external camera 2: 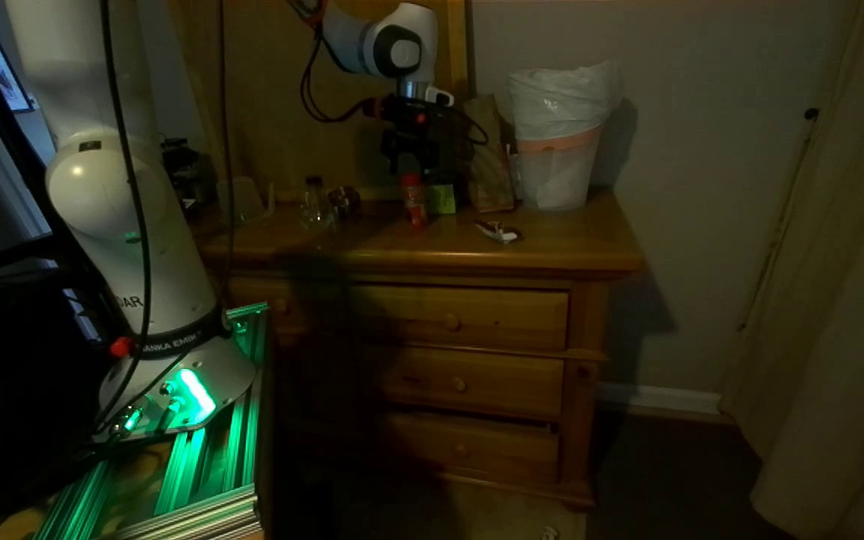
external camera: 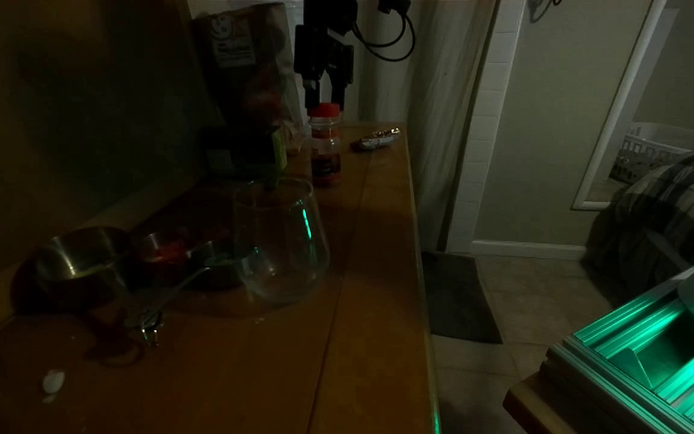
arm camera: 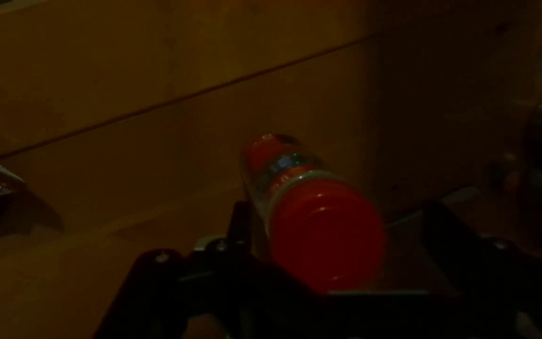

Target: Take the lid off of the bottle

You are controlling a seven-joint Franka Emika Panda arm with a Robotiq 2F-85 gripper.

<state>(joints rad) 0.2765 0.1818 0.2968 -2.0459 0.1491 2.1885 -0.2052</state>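
Observation:
The bottle stands upright on the dresser top, with the red lid on it. Both also show in an exterior view, the bottle below the lid. My gripper points down from above, its fingertips at about the height of the lid's top. In the wrist view the gripper is open, with one finger on each side of the lid. Gaps show between the lid and both fingers, wider on the right. The bottle's body runs away behind the lid. The view is very dark.
A clear glass and metal bowls stand along the dresser. A dark box and paper bag stand beside the bottle near the wall. A shiny wrapper lies near the front edge. A white-lined bin stands at the end.

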